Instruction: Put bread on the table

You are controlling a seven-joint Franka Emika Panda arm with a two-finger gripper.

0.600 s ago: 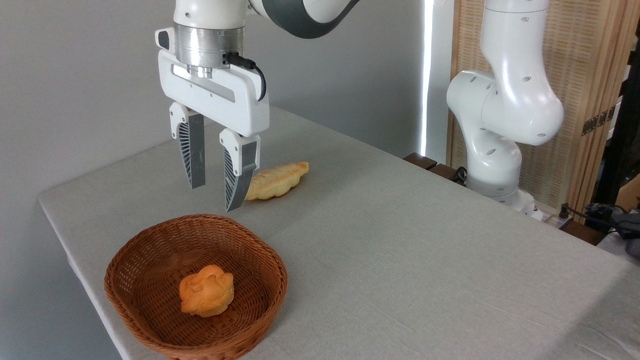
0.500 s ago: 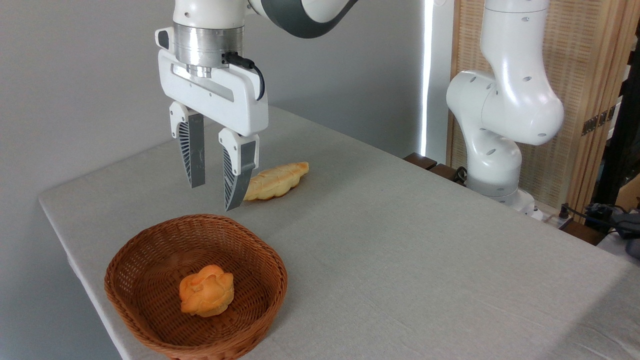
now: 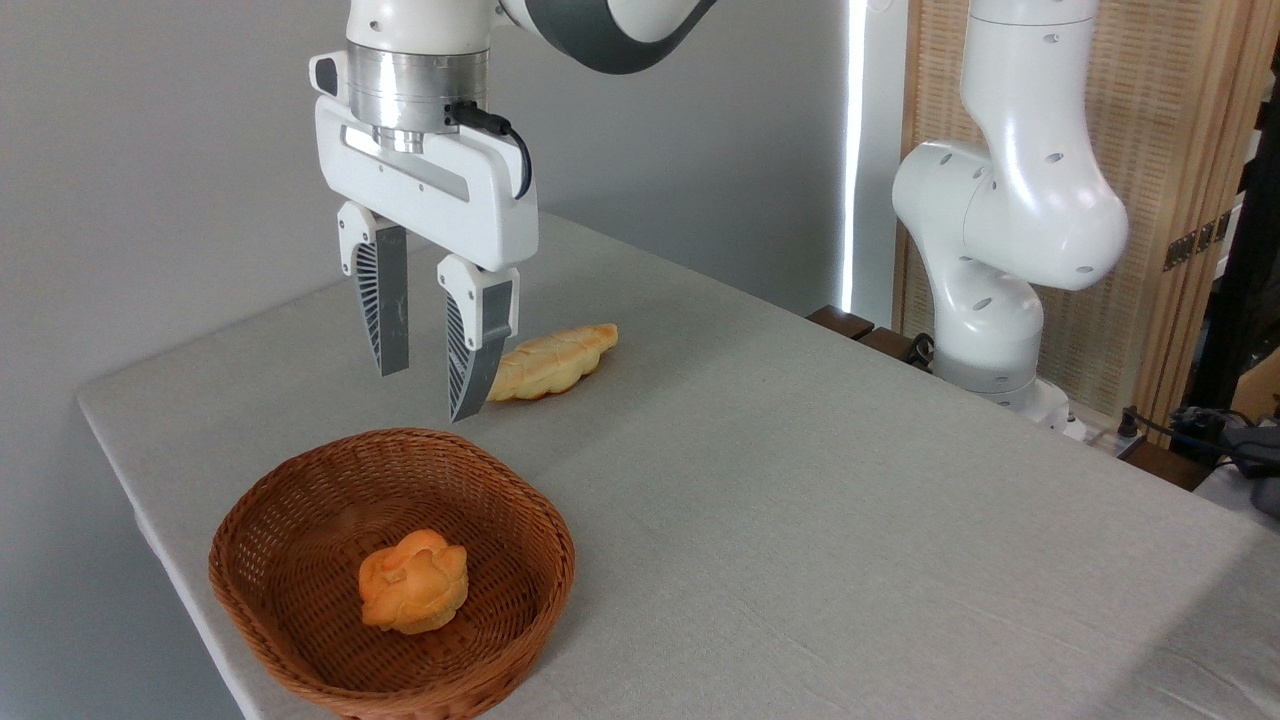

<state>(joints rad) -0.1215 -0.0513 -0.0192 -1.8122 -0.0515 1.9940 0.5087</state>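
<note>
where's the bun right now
The bun sits inside the basket at the table's lower left, below the open gripper and nearer the camera than the long loaf.

We see an orange-golden bun point(image 3: 413, 581) in a brown woven basket point(image 3: 300, 520), on a plain light-grey cloth point(image 3: 800, 500). The loaf point(image 3: 555, 360) is pale yellow with scored lines. The white gripper point(image 3: 428, 390) has grey fingers point(image 3: 385, 310), ribbed in what looks like fine black lines.
</note>
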